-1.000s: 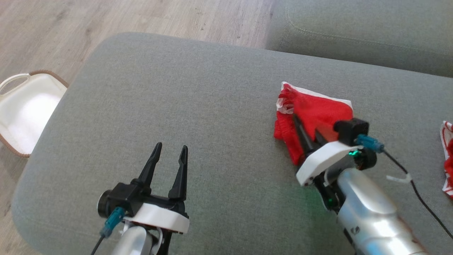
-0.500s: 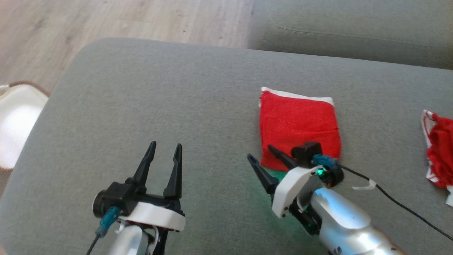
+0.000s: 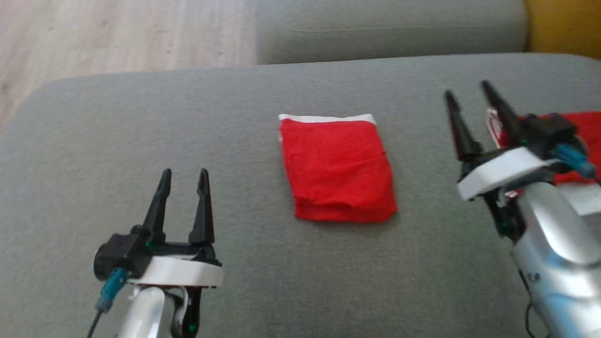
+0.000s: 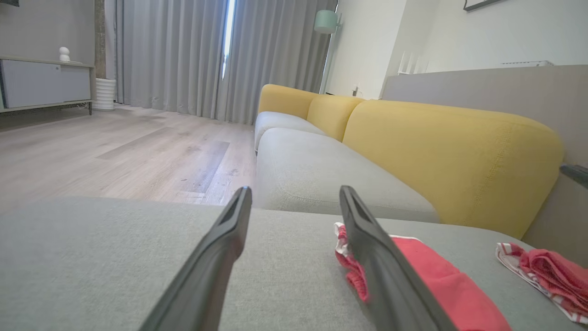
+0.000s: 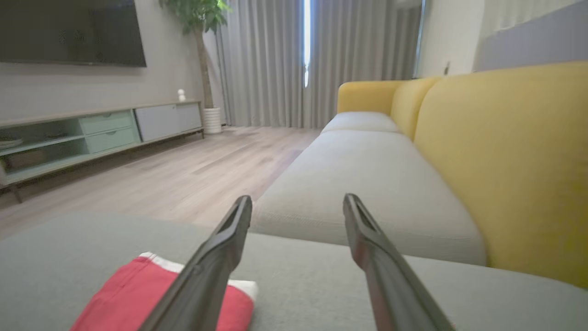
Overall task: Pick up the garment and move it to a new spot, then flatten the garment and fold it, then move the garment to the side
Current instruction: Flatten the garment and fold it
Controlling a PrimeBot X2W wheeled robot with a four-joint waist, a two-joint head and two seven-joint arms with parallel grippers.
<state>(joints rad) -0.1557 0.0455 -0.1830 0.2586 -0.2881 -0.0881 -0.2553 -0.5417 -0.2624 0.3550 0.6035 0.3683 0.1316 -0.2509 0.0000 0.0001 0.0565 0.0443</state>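
Standing wide apart, the two dark fingers of the left gripper (image 3: 184, 172) hold nothing. It is poised over the grey sofa cushion (image 3: 141, 131) near the front edge, toward the left end, with its fingers pointing at the back edge. The right gripper (image 3: 467, 89) is likewise spread open and empty, raised over the right part of the cushion with its tips aimed toward the back edge.

Between the two arms, about midway along the cushion and apart from both grippers, lies the garment (image 3: 335, 171). It is red and folded into a compact near-rectangle, flat on the fabric. A narrow white band runs along the side facing the back edge, and a soft rounded fold along the side facing the front edge. In the right wrist view its white-edged corner sits partly behind that gripper's left finger.

Toward the cushion's right end a second red cloth (image 3: 589, 129) with white striped trim lies crumpled, partly hidden by the right wrist. Past the back edge sits another grey seat cushion (image 3: 375, 28) with a yellow backrest (image 4: 450, 156). Pale wooden floor (image 3: 117, 33) shows past the back-left corner.
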